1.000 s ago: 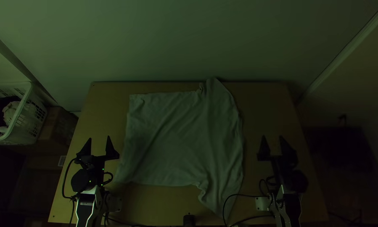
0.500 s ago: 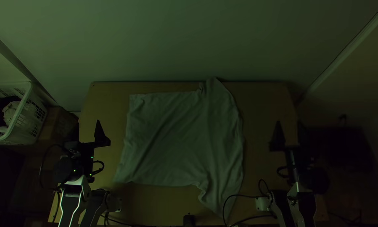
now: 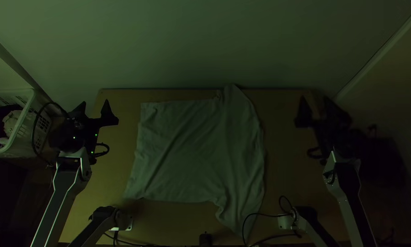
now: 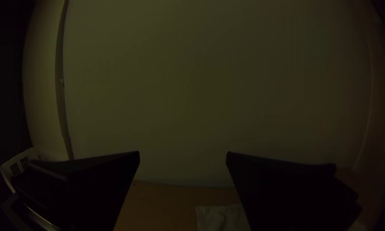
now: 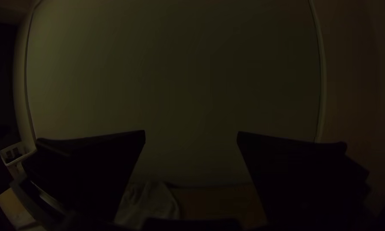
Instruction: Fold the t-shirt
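Observe pale, creased cloth t-shirt (image 3: pixel 191 155) spread mid-width on light wooden table (image 3: pixel 283 137). Record flat-fingered black left gripper (image 3: pixel 94 102) wide apart, far left; flat-fingered black right gripper (image 3: pixel 313 97) likewise wide, far right.

The worktop (image 3: pixel 285 160) holds the wrinkled, spread t-shirt (image 3: pixel 196 151), reaching the far edge, and black cables (image 3: pixel 278 236) by the near edge.

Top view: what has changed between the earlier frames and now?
The left gripper and right gripper have both moved up the picture and outward, away from each other. Neither took hold of anything. The t-shirt lies as it did.
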Robot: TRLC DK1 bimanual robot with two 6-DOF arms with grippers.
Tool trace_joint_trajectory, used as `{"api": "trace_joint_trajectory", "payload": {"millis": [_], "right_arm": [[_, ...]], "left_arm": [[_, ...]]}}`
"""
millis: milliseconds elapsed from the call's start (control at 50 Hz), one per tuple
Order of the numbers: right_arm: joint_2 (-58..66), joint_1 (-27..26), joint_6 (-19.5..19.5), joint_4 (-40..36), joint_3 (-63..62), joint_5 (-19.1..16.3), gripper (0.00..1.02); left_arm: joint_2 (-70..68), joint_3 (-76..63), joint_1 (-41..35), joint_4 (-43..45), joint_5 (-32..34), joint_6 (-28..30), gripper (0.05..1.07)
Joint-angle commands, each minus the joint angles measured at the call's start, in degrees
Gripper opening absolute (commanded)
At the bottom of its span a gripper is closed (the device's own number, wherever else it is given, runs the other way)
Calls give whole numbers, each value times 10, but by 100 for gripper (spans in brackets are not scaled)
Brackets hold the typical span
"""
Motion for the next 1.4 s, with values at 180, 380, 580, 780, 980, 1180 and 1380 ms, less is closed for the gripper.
{"api": "trace_joint_trajectory", "payload": {"millis": [180,380,580,780,980,1180,1380], "right_arm": [[162,33,-1,-69,143,0,98],[262,47,24,-127,224,-9,98],[363,56,72,-214,317,-11,98],[451,59,100,-265,391,-14,98],[506,67,120,-316,447,-17,98],[554,62,144,-354,481,-64,98],[612,62,152,-419,548,-75,98]], "left_arm": [[119,132,-6,-87,16,-13,103],[180,180,5,-125,61,-59,102],[253,220,20,-163,113,-100,102],[348,288,27,-218,113,-116,102],[451,366,28,-271,113,-116,102],[539,436,27,-324,113,-113,101],[609,464,28,-327,112,-112,96]]}}
